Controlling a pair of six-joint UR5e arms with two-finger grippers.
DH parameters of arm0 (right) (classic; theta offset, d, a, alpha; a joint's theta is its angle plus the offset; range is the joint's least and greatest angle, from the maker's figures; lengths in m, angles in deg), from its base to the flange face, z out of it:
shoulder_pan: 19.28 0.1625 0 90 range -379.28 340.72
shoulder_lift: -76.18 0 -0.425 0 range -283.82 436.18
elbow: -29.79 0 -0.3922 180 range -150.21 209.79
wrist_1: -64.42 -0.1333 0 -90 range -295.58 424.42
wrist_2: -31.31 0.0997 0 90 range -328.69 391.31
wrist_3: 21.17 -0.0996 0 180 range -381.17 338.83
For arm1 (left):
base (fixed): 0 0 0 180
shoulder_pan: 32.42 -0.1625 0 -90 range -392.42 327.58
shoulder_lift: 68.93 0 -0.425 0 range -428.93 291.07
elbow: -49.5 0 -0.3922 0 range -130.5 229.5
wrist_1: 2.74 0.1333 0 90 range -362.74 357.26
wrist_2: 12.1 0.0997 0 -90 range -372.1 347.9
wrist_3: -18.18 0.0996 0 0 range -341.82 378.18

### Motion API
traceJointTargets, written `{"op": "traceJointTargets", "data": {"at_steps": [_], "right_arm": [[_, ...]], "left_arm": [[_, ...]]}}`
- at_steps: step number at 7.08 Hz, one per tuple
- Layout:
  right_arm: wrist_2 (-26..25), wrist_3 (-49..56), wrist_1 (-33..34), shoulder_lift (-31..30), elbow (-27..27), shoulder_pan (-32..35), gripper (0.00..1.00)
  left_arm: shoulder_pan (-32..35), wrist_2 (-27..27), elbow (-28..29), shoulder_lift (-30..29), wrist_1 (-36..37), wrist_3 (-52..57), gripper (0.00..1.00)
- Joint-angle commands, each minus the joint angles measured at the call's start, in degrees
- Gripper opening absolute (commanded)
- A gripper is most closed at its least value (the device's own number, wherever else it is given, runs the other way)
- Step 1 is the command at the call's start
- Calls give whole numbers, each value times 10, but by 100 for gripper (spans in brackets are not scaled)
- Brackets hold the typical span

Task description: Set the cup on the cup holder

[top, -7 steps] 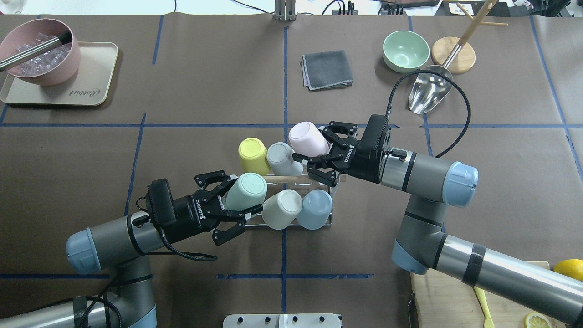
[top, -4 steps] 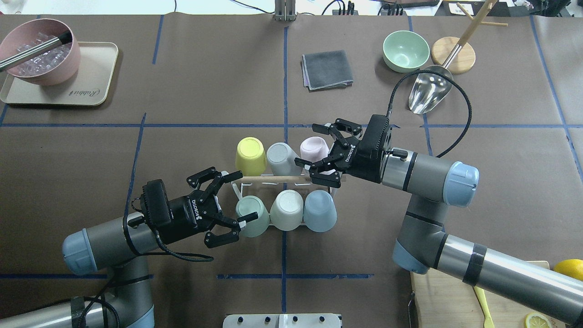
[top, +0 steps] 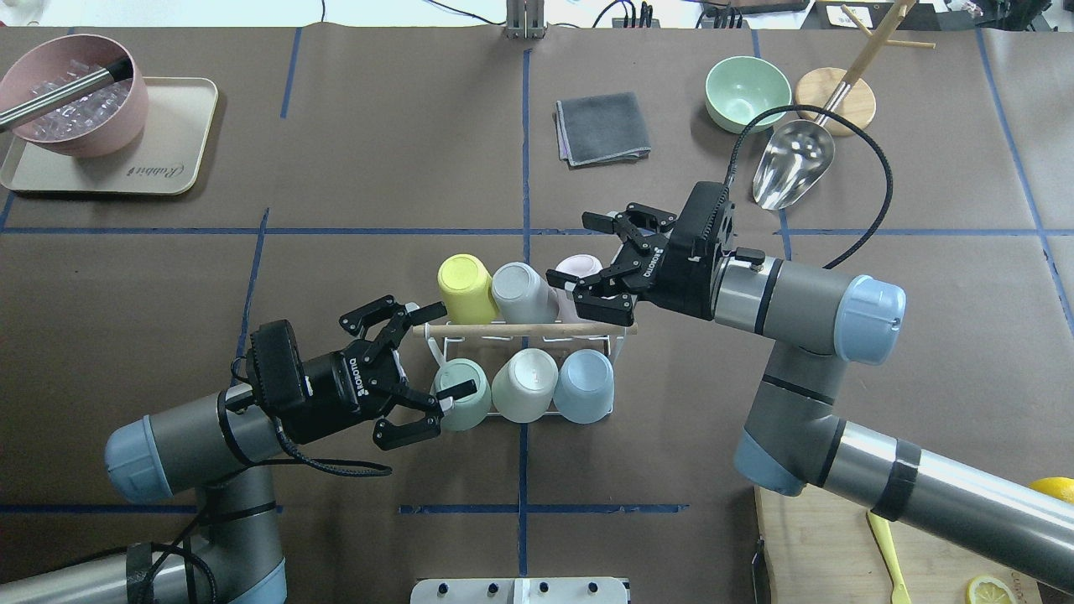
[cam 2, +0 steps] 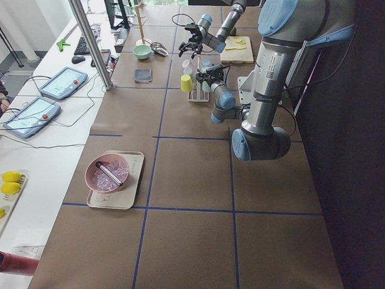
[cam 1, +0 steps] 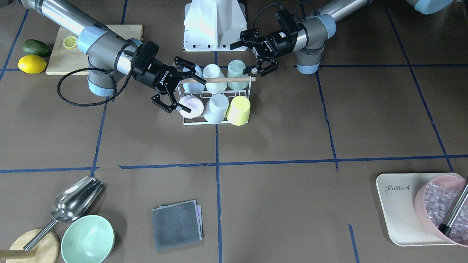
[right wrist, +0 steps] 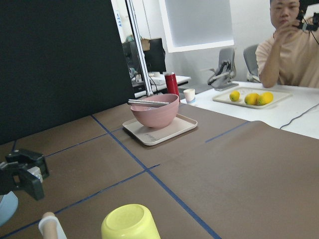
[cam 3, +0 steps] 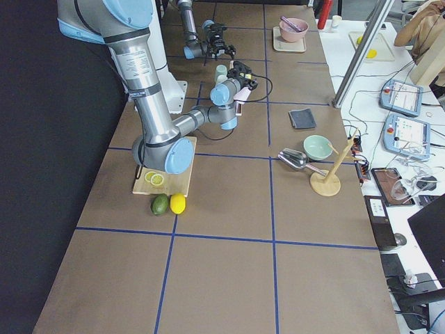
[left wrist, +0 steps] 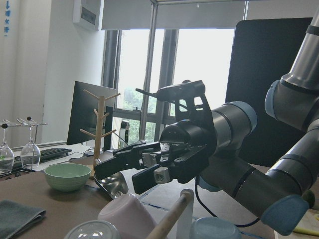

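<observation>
A: Orientation of the rack?

B: The cup holder (top: 604,340) stands mid-table, its rod (top: 520,330) running left–right across the overhead view. Six cups sit on it mouth-down, bases up, three per row.

A: Grippers?

B: Both are spread wide and hold nothing. The right gripper (top: 570,249) straddles the pink cup (cam 1: 193,104) at the far row's right end. The left gripper (top: 453,348) flanks the mint cup (top: 470,411) at the near row's left end.

A: Anything unclear?

B: The prongs are hidden under the cups. From overhead the right gripper covers most of the pink cup. Whether a left fingertip (top: 464,388) touches the mint cup — cannot tell.
</observation>
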Motion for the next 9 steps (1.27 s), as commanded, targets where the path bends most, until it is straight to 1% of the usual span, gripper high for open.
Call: {"op": "traceJointTargets", "data": {"at_steps": [1, 2, 3, 4, 5, 6, 7, 8, 9], "right_arm": [[23, -53, 205, -67, 142, 38, 100], [70, -73, 343, -77, 192, 95, 100], [151, -73, 446, -76, 205, 165, 100], [202, -72, 499, -92, 206, 217, 100], [275, -72, 603, -106, 204, 273, 100], [331, -73, 710, -107, 206, 320, 100], [344, -72, 779, -145, 216, 356, 100], [352, -67, 810, -198, 223, 398, 100], [379, -55, 838, -240, 217, 454, 100]], "left_arm": [[40, -2, -97, 24, 91, -3, 100], [45, -2, -129, 40, 134, -7, 100], [61, -5, -187, 74, 212, -10, 100], [69, -7, -264, 114, 323, -11, 100], [69, -7, -311, 136, 402, -11, 100], [69, -7, -334, 148, 457, -11, 100], [73, -7, -352, 161, 516, -11, 100], [74, -8, -381, 177, 585, -11, 100], [78, -17, -424, 191, 682, -12, 100]]}}
